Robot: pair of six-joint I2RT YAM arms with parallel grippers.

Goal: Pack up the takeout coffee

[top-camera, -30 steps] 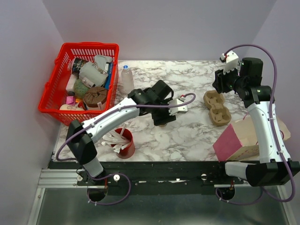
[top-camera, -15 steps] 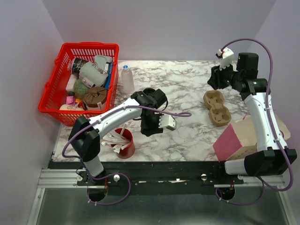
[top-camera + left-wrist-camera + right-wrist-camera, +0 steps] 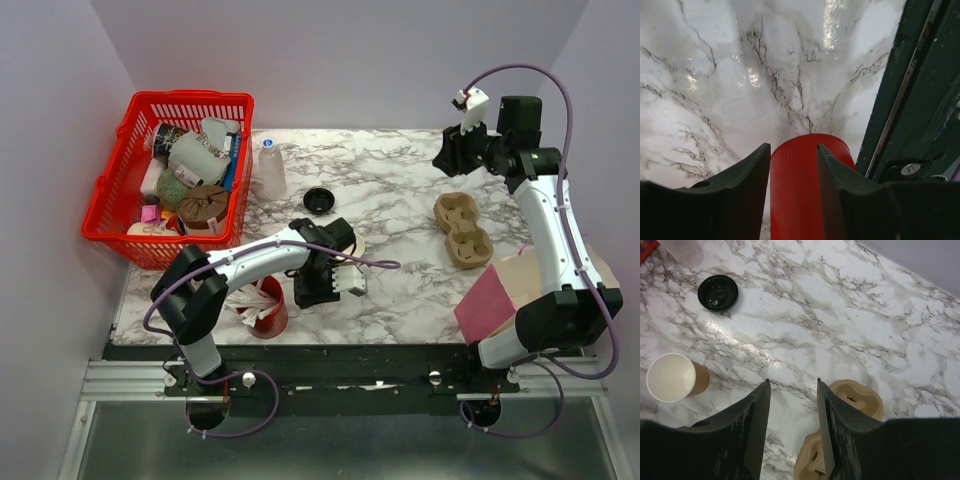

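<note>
Tan paper cup (image 3: 672, 377) looks light, crushable, its round black plastic lid (image 3: 717, 291) off: hold gently mid-wall. Left fingers (image 3: 730, 200), right fingers (image 3: 735, 440) half-spread, empty.

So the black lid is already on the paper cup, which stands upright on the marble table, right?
No. The black lid lies on the marble table, apart from the paper cup, whose mouth is open; the right wrist view shows it. The cup does stand upright.

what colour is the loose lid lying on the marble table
Black. The lid shows best in the right wrist view.
</note>
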